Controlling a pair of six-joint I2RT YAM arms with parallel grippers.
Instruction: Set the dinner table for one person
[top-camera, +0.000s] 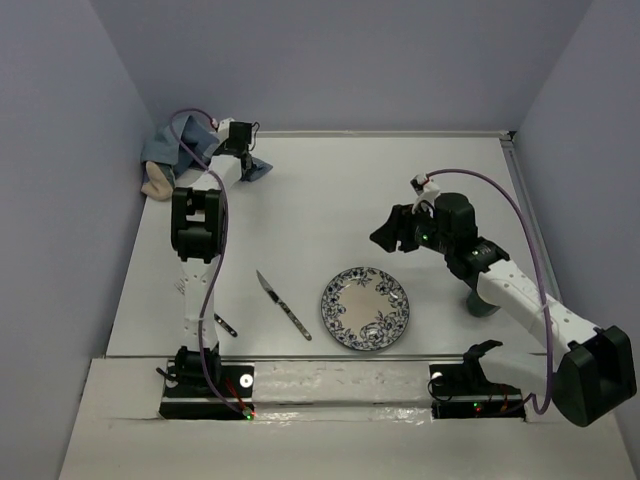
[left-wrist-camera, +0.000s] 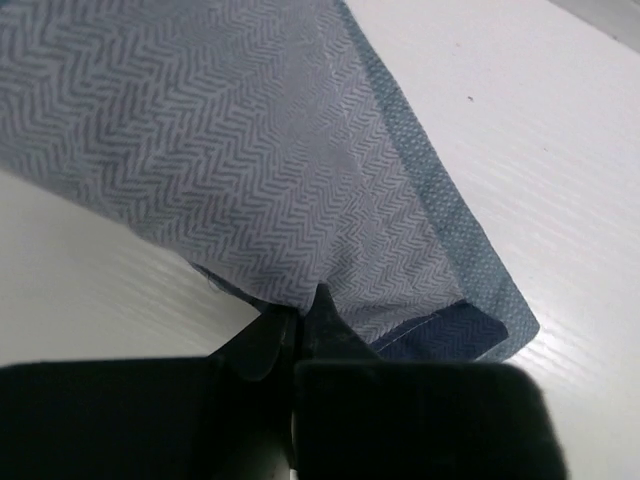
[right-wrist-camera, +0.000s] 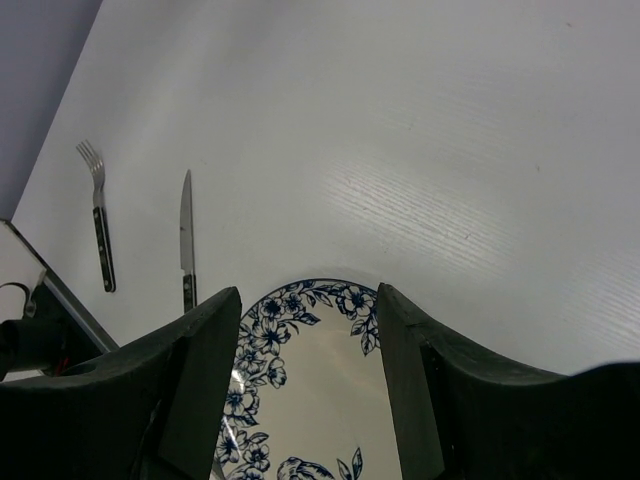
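The dinner table (top-camera: 330, 190) is a large white top. A blue-and-beige cloth placemat (top-camera: 165, 155) lies bunched in its far left corner. My left gripper (top-camera: 246, 157) is shut on the placemat's edge (left-wrist-camera: 300, 180), fingertips pinched together (left-wrist-camera: 300, 322). A blue floral plate (top-camera: 365, 307) sits near the front middle. My right gripper (top-camera: 386, 237) is open and empty, hovering just beyond the plate's far rim. In the right wrist view the plate (right-wrist-camera: 310, 400) shows between the spread fingers (right-wrist-camera: 215, 350). A knife (top-camera: 283, 304) lies left of the plate, and a fork (top-camera: 226, 325) is partly hidden by the left arm.
A dark grey object (top-camera: 481, 303) stands on the table under the right arm, mostly hidden. Knife (right-wrist-camera: 186, 235) and fork (right-wrist-camera: 98, 215) lie side by side in the right wrist view. Walls close the table's far, left and right sides.
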